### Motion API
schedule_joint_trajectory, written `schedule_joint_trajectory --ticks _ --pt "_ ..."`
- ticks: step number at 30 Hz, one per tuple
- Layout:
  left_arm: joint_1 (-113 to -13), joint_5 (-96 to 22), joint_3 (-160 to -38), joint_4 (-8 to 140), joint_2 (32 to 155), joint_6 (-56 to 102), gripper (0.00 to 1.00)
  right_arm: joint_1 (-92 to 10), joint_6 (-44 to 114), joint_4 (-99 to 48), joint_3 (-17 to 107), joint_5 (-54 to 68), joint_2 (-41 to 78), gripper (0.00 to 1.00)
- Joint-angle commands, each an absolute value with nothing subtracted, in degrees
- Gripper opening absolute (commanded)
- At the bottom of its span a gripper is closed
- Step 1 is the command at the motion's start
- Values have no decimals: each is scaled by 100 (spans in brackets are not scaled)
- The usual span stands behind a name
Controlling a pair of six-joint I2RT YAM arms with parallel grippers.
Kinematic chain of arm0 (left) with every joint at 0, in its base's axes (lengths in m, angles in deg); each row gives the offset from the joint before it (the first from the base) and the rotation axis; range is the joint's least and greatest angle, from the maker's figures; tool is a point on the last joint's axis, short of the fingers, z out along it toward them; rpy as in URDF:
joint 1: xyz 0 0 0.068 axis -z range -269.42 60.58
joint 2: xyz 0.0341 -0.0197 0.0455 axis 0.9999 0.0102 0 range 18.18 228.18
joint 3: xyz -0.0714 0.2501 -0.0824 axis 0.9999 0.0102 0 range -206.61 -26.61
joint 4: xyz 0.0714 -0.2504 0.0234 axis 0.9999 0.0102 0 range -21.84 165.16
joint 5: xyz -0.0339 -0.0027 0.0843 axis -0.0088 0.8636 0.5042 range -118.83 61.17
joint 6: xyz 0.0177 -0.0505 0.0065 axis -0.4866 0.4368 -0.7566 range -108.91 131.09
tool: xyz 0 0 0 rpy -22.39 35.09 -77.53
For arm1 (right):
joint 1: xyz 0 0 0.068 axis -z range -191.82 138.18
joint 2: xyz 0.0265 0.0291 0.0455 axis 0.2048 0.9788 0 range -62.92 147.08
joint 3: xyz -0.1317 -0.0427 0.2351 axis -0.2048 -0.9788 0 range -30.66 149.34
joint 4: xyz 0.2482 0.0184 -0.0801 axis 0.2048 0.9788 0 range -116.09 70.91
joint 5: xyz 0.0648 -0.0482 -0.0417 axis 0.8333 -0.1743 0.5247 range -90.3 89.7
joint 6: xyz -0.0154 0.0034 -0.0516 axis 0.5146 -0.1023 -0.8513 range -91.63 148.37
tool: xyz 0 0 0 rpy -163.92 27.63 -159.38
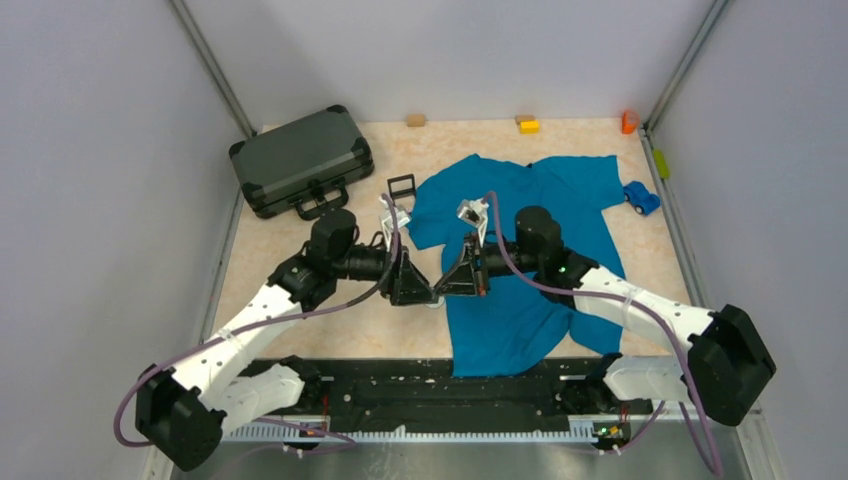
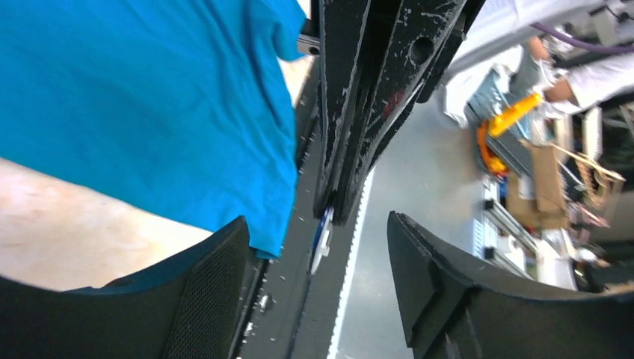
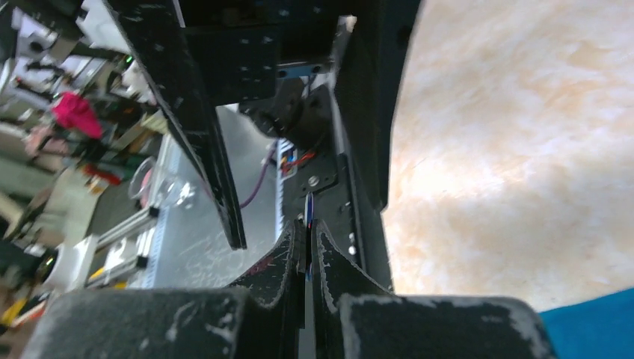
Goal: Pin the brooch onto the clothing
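Note:
The teal-blue T-shirt (image 1: pixel 530 240) lies spread on the table; it also shows in the left wrist view (image 2: pixel 149 97). My right gripper (image 1: pixel 455 287) is shut on the brooch (image 3: pixel 308 213), a thin dark blue disc seen edge-on between its fingertips (image 3: pixel 291 250). In the left wrist view the brooch (image 2: pixel 323 238) sticks out below the right gripper's closed fingers (image 2: pixel 351 112). My left gripper (image 1: pixel 418 292) is open, tip to tip with the right one, its jaws standing either side of the brooch without touching it. Both hover by the shirt's left edge.
A dark grey hard case (image 1: pixel 300 160) lies at the back left, a small black frame (image 1: pixel 401 187) beside it. A blue toy car (image 1: pixel 641 197) sits right of the shirt. Small blocks (image 1: pixel 528 124) and an orange piece (image 1: pixel 629 122) line the back edge.

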State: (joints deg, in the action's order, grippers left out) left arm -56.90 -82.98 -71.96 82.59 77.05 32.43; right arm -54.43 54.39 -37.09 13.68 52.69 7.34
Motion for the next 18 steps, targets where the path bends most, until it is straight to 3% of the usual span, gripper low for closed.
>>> schedule_joint_trajectory --ticks 1,6,12,15,18 --pt "-5686 -6907 -6816 6452 7002 4076 75 -5430 6219 -5704 892 3634 185 0" --pt "-5673 -6047 -5886 4232 6615 5268 76 -5443 7219 -8645 13 2333 10 0" --pt "-5592 -5687 -5570 2478 6826 6193 75 -5554 7503 -10008 -210 1504 243 0" --pt "-5491 -5607 -5570 1952 7020 6502 60 -5637 7589 -10474 -235 1278 402 0" --pt "-5407 -5509 -5566 1647 7176 6690 53 -5718 7644 -10729 -195 1161 534 0"
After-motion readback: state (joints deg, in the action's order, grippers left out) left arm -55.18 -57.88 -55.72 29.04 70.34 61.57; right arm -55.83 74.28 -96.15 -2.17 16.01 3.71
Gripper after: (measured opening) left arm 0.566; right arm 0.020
